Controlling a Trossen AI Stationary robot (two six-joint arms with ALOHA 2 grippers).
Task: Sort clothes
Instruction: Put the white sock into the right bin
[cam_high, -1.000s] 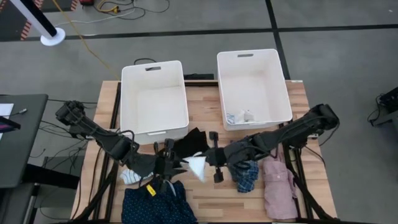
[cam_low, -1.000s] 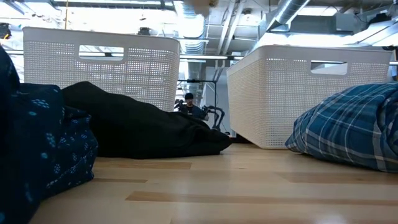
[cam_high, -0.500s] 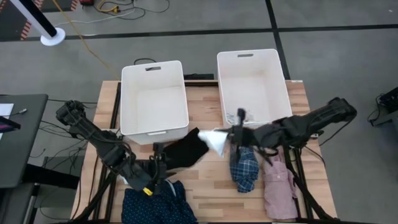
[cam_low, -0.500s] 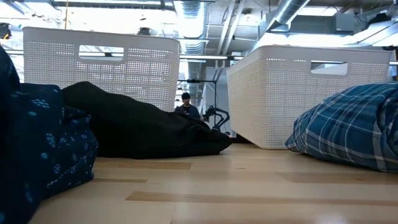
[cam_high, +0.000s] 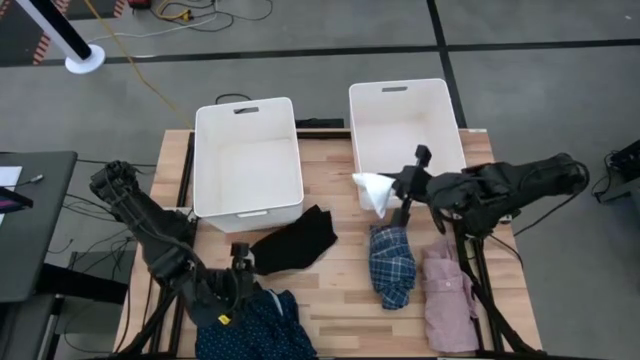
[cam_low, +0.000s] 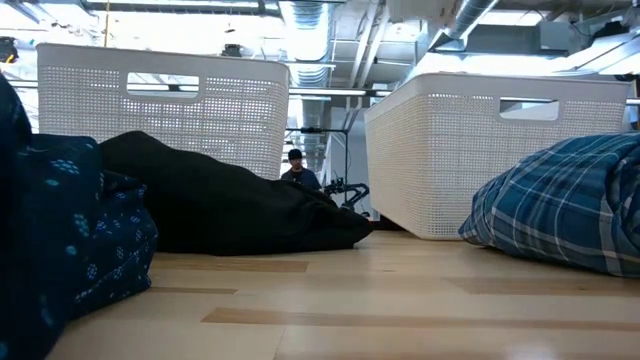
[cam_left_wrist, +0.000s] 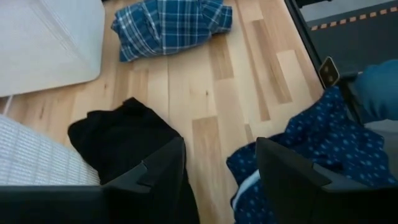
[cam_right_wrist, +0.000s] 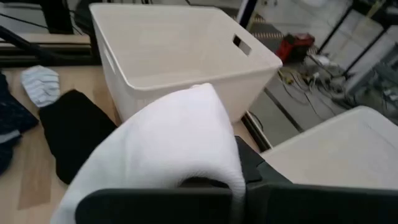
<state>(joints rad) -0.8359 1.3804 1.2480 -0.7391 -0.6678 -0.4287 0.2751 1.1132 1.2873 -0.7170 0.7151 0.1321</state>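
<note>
Your low view shows neither claw; from there you see only the black garment (cam_low: 220, 200), the navy patterned garment (cam_low: 70, 230) cut off at the left edge, the blue plaid garment (cam_low: 560, 215) cut off at the right, and both bins. In the high view the navy piece runs off the near edge of the picture, and your left arm covers part of it.

Your right claw (cam_high: 385, 190) is clamped tight on the white garment (cam_high: 374, 189), which hangs from it at the near left corner of the right bin (cam_high: 407, 135), over the bin's rim and the worktop (cam_high: 330, 300) beside it. In the right wrist view the white cloth (cam_right_wrist: 168, 143) drapes over the fingers and hides only part of them.

Your left claw (cam_left_wrist: 217, 180) stands partly spread and holds nothing; it hovers low over the near left of the worktop, with the black garment just to one side of it and the navy patterned garment on the other.

The blue plaid garment lies just near of the right bin, under the right arm, and the pale pink garment (cam_high: 450, 300) lies right of it. A blue-white striped piece (cam_right_wrist: 40, 84) shows by the left bin (cam_high: 247, 155). A person (cam_low: 297, 172) shows far off between the bins.
</note>
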